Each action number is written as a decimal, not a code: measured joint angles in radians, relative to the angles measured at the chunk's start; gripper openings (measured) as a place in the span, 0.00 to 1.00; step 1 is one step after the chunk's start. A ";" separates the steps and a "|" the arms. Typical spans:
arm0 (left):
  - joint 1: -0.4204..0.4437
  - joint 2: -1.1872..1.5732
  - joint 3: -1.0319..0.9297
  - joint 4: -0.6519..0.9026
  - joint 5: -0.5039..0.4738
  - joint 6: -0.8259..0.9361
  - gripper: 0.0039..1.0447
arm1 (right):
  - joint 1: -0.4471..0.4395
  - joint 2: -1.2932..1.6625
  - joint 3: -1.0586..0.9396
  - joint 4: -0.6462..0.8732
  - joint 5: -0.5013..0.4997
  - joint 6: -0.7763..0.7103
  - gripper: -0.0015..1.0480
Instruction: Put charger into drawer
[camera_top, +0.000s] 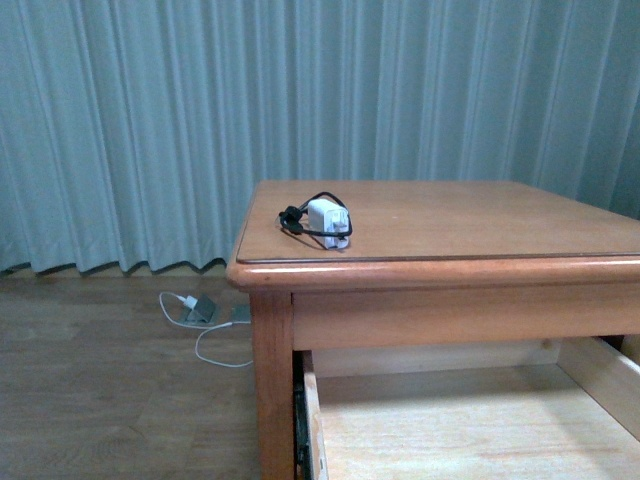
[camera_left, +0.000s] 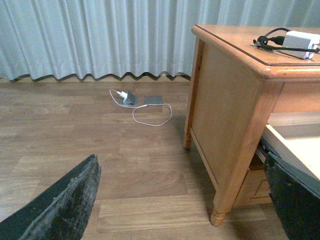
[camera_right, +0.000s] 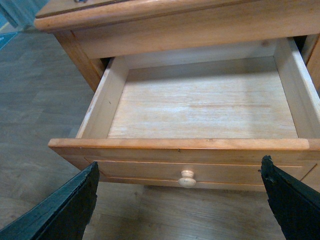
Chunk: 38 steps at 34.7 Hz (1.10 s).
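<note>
Charger (camera_top: 328, 222) lies on the cabinet top (camera_top: 480, 215), well apart from your left gripper (camera_left: 181, 157) and right gripper (camera_right: 180, 162), both spread wide and empty. One charger, one drawer (camera_right: 185, 144), open.

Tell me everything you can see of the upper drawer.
The drawer stands pulled well out from under the cabinet top. Its front is honey-coloured wood with a recessed panel and one round, pale wooden knob at the middle. Inside, the wood is paler and looks unfinished: a flat floor with visible grain, two side walls and a back wall. It sits level, it is open at the top, and nothing lies in it.
</note>
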 joint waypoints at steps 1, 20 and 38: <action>0.000 0.000 0.000 0.000 0.000 0.000 0.94 | -0.001 -0.002 0.000 0.000 -0.001 0.000 0.91; 0.000 0.000 0.000 0.000 0.000 0.000 0.94 | 0.100 -0.209 -0.256 0.466 0.444 -0.038 0.20; 0.000 0.000 0.000 0.000 0.000 0.000 0.94 | 0.100 -0.223 -0.260 0.464 0.443 -0.042 0.91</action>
